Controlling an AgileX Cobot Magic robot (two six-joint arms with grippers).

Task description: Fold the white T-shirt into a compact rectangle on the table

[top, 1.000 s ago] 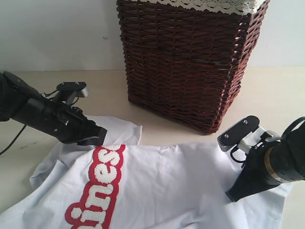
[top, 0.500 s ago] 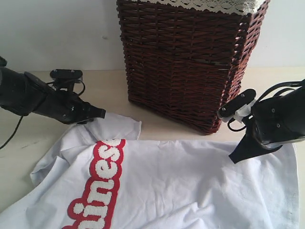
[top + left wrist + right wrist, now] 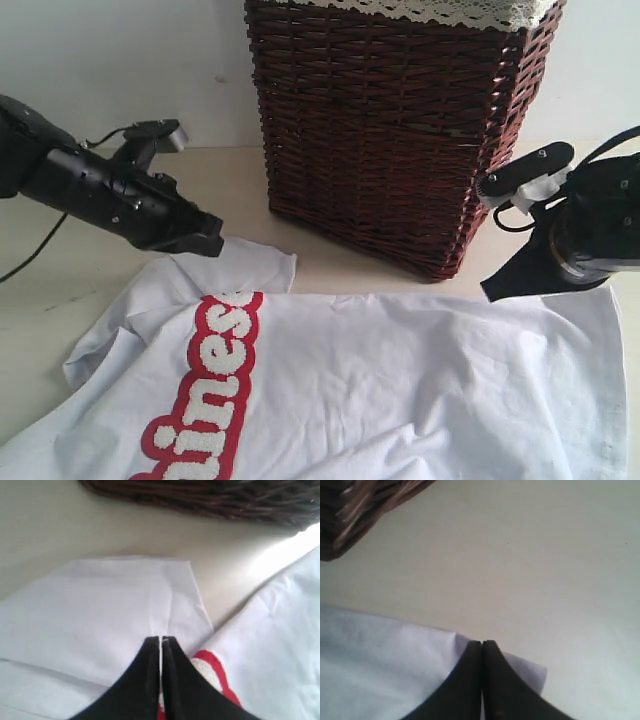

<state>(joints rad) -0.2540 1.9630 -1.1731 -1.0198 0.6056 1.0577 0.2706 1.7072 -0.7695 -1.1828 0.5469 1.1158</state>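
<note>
The white T-shirt (image 3: pixel 380 390) lies spread across the lower frame on the table (image 3: pixel 230 180), its red-edged lettering at lower left. At right, my right gripper (image 3: pixel 490 290) hovers empty above its far hem with fingers pressed together. My left gripper (image 3: pixel 212 244) is closed above the sleeve, holding no cloth. Behind stands a brown wicker basket (image 3: pixel 390 140).

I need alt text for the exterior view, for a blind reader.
A white T-shirt with red-outlined lettering lies on a cream table; the left gripper hovers above its sleeve, the right gripper above its far corner. A dark wicker basket stands behind.
</note>
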